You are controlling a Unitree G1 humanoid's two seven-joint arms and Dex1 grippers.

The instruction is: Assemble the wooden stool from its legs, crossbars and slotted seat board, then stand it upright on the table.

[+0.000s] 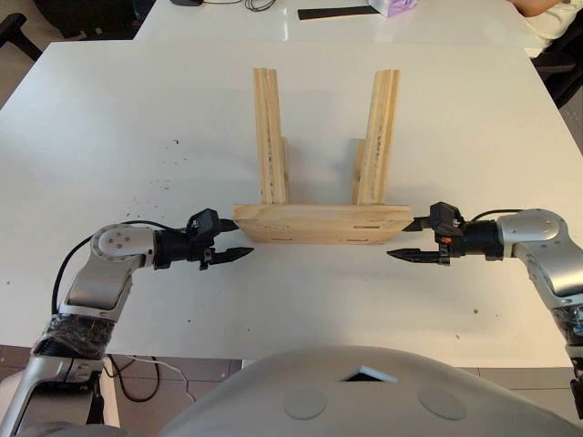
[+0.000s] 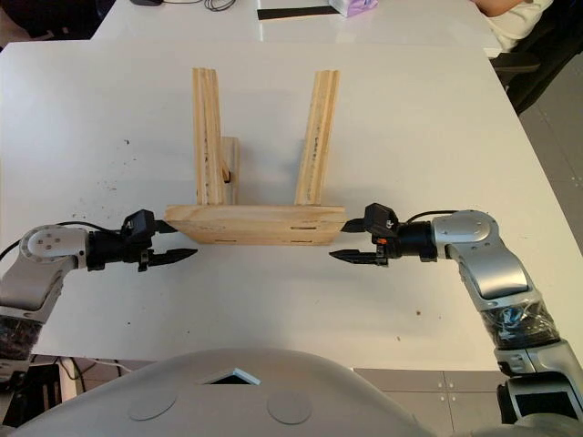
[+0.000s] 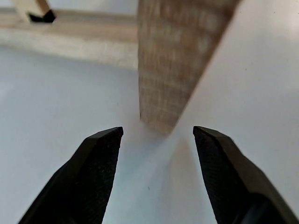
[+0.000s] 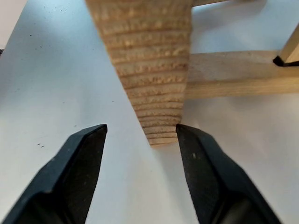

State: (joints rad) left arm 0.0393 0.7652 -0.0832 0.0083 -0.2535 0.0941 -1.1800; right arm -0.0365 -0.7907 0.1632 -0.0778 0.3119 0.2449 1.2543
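The wooden stool lies on its side on the white table (image 1: 118,137). Its seat board (image 1: 321,223) stands on edge nearest me, and two legs (image 1: 271,137) (image 1: 378,137) point away with bare table (image 2: 230,168) between them. My left gripper (image 1: 235,238) is open at the board's left end, a finger on each side of the end grain (image 3: 173,60) without touching it. At the board's right end my right gripper (image 1: 405,238) is open in the same way; the end grain (image 4: 149,70) sits between its fingers (image 4: 79,177).
A second white table behind holds a black strip (image 1: 332,13) and a purple box (image 1: 393,7). A dark chair (image 1: 14,32) stands at the far left. Bare tabletop lies on both sides of the stool and in front of it.
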